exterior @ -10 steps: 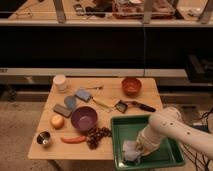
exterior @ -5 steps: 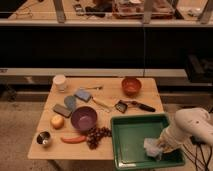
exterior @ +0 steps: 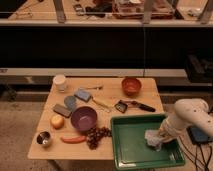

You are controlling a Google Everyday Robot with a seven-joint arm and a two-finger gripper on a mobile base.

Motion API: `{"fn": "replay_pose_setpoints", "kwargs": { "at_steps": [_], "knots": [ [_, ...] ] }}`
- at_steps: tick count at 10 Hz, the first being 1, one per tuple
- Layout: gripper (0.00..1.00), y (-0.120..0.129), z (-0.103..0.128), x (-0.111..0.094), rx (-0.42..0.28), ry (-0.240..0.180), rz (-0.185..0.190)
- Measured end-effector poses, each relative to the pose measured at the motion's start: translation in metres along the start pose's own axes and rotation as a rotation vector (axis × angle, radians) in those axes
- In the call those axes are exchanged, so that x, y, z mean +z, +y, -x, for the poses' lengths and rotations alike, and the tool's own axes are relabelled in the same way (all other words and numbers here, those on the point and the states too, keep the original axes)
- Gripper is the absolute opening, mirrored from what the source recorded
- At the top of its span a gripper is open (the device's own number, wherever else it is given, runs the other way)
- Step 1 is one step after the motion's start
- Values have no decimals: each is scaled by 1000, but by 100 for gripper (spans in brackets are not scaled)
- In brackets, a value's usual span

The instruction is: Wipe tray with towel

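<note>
Camera view, lower right of frame: gripper (exterior: 161,136) pressed down onto towel (exterior: 153,138) inside tray (exterior: 131,150), toward tray's right side, near right rim. Can't tell finger state — tips buried in cloth & hidden under white arm. Towel bunched, pale blue-grey, touching green floor.

Vs. 1 s ago: towel & gripper at tray's left-centre, arm reaching across from right. Half a sec ago: swept to right edge. Now: back a little toward centre. Reads as side-to-side strokes, i.e. wiping under way; left half & near rim prob. covered only in part, so task judged mid-way, not done.

Rest of table, centre & left of frame, w/o shift across frames: purple bowl (exterior: 83,119), orange bowl (exterior: 131,85) at upper centre, grapes (exterior: 97,135) just beside tray's left rim, apple (exterior: 57,121), carrot (exterior: 73,139), white cup (exterior: 60,81), blue sponge (exterior: 83,95), dark block (exterior: 62,110), metal cup (exterior: 44,139), brush (exterior: 134,105) above tray.
</note>
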Motion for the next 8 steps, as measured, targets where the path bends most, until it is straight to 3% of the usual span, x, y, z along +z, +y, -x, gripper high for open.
{"fn": "replay_pose_setpoints", "kwargs": {
  "at_steps": [4, 5, 8],
  "knots": [
    [0, -67, 58, 15, -68, -19, -17],
    [0, -89, 87, 19, -107, -34, -25],
    [0, -117, 141, 29, -181, -62, -19]
  ]
}}
